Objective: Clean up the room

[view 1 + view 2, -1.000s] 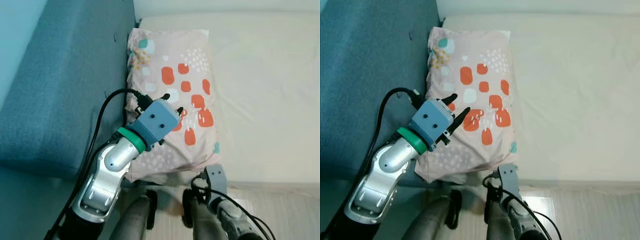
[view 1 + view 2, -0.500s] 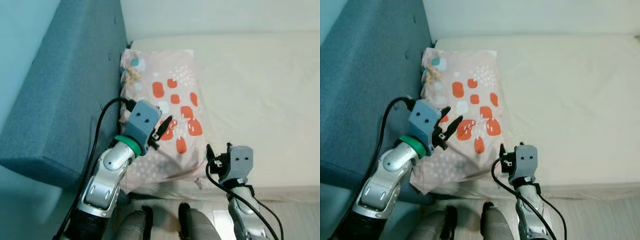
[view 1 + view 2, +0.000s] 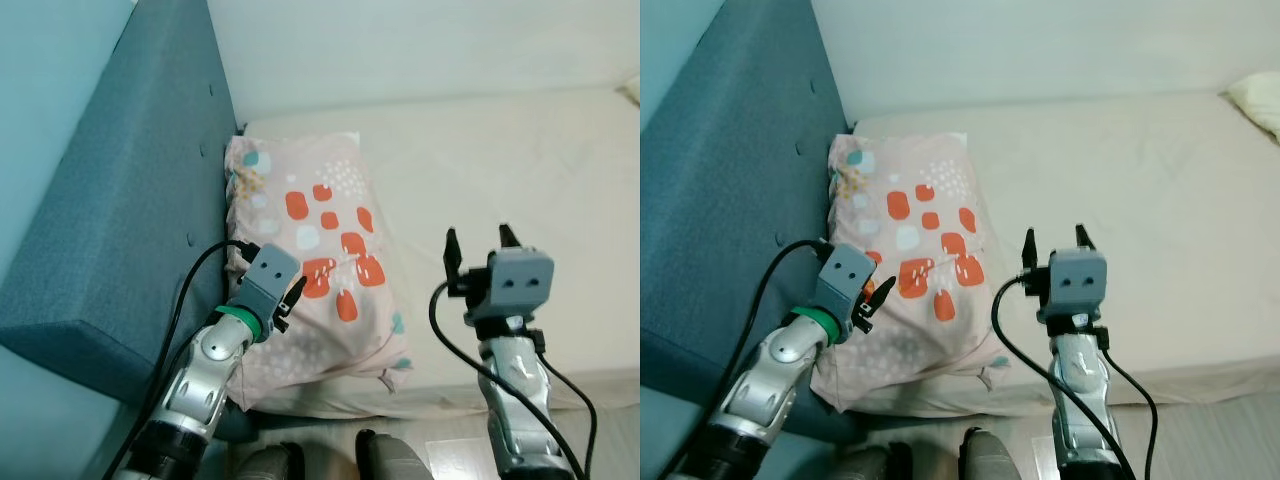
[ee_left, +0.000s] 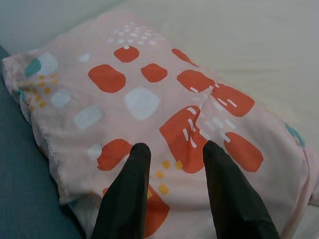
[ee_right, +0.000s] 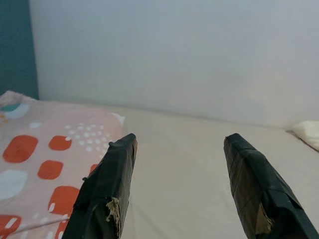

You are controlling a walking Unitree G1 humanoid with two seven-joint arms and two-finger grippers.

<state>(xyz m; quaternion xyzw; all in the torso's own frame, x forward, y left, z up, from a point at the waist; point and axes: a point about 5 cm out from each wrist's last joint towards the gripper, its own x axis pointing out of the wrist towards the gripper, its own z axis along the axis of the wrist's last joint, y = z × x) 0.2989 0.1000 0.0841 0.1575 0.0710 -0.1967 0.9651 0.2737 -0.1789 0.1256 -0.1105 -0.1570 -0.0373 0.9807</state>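
A pink pillow (image 3: 320, 250) with orange, white and teal patches lies on the cream mattress (image 3: 540, 160), against the blue headboard (image 3: 120, 200). My left gripper (image 3: 288, 300) hovers low over the pillow's near half, open, with nothing between its fingers. In the left wrist view both black fingers (image 4: 134, 169) point at the orange patches on the pillow (image 4: 144, 99). My right gripper (image 3: 478, 236) is raised over the mattress just right of the pillow, open and empty. In the right wrist view its fingers (image 5: 112, 169) frame only the mattress (image 5: 199, 164).
A white wall (image 3: 1040, 50) runs behind the bed. The corner of a second, cream pillow (image 3: 1258, 95) shows at the far right. The mattress's front edge (image 3: 560, 385) drops to the floor by my legs. The headboard stands tall on the left.
The camera has tipped up, bringing more bed and wall into view. My right arm has risen from below the bed edge to above the mattress. My left gripper has sunk lower over the pillow.
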